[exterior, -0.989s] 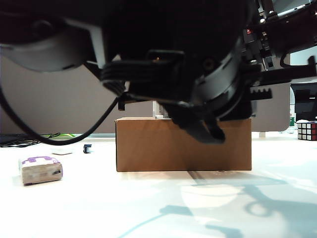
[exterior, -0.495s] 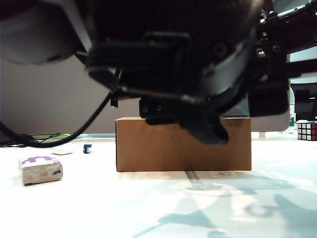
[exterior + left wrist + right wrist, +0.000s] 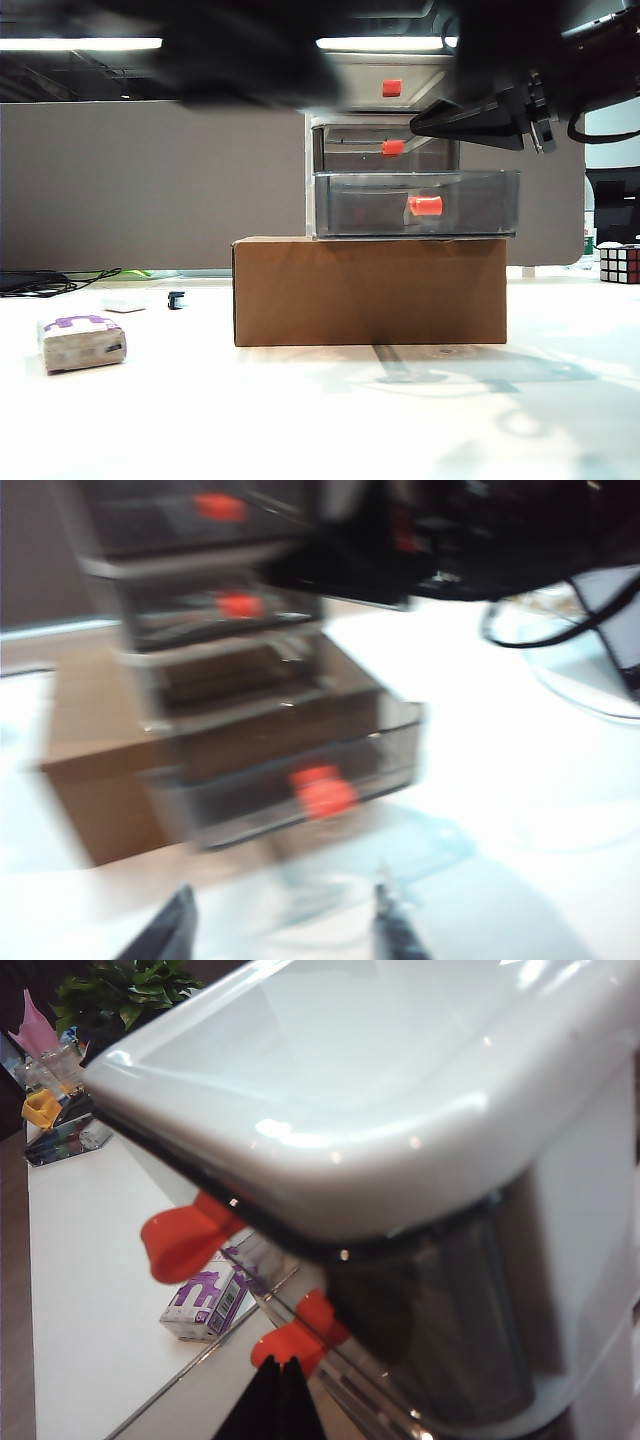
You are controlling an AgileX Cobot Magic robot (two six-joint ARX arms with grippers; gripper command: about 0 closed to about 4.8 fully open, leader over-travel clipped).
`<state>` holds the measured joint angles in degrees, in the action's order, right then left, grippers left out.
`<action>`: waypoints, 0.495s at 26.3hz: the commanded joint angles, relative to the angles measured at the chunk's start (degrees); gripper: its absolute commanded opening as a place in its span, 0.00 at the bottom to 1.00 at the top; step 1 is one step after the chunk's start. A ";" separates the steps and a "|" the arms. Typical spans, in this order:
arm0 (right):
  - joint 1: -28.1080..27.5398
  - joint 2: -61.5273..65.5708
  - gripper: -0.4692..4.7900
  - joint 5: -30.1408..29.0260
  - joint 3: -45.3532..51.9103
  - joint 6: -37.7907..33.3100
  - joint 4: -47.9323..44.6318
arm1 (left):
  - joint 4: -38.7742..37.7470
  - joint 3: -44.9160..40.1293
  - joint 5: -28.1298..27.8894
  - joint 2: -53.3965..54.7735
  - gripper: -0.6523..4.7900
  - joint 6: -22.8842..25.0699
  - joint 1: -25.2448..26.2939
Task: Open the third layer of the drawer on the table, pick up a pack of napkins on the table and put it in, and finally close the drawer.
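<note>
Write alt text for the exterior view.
A three-tier plastic drawer sits on a brown cardboard box, its third layer pulled out, red-orange handle forward. A pack of napkins lies on the white table far left. The right gripper rests against the cabinet's side; a dark blurred arm crosses the top.

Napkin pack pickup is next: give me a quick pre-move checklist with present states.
1. Third layer pulled out of the drawer: ok.
2. Pack of napkins lying free on the table, left of the cardboard box: ok.
3. Left gripper open, holding nothing: ok.
4. Left gripper positioned over the pack: not ok, it faces the drawer.
5. Right gripper up beside the cabinet top; jaws look shut: ok.
6. Open tray empty: cannot tell.
</note>
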<state>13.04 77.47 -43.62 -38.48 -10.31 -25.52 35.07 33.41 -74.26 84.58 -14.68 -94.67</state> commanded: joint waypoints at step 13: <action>1.86 -0.17 0.08 -1.51 -0.31 -2.10 0.55 | -51.25 -8.98 -5.35 -48.78 0.59 1.29 -1.66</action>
<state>14.26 77.47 -45.04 -38.46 -12.12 -24.49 -3.88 24.53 -82.67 38.46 -13.52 -97.45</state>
